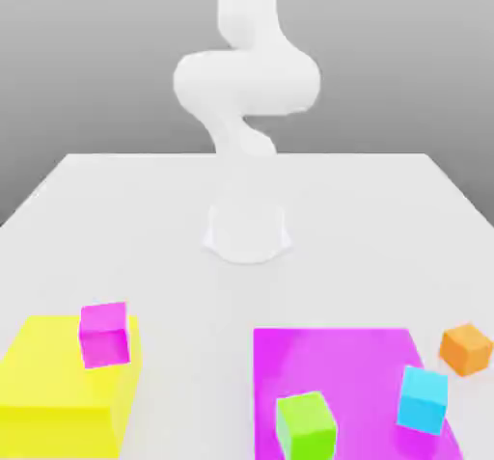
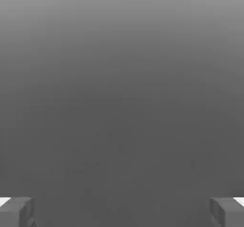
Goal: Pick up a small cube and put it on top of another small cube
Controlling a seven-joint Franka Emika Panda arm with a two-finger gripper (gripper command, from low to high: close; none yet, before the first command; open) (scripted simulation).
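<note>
Exterior view: the small orange cube point(image 1: 468, 348) sits on the white desk point(image 1: 145, 217) at the near right, just beside the large flat magenta square point(image 1: 338, 371) — which carries a cyan cube point(image 1: 424, 398) and a green cube point(image 1: 306, 424). The small magenta-pink cube point(image 1: 104, 334) rests on the big yellow block point(image 1: 58, 381), near left. Hand view — the claw point(image 2: 122, 212) has its fingers point(image 2: 16, 212) spread wide apart, holding nothing.

Green cube point(image 1: 306, 424) and cyan cube point(image 1: 424, 398) sit on magenta square point(image 1: 328, 362); yellow block point(image 1: 48, 381) apart.
</note>
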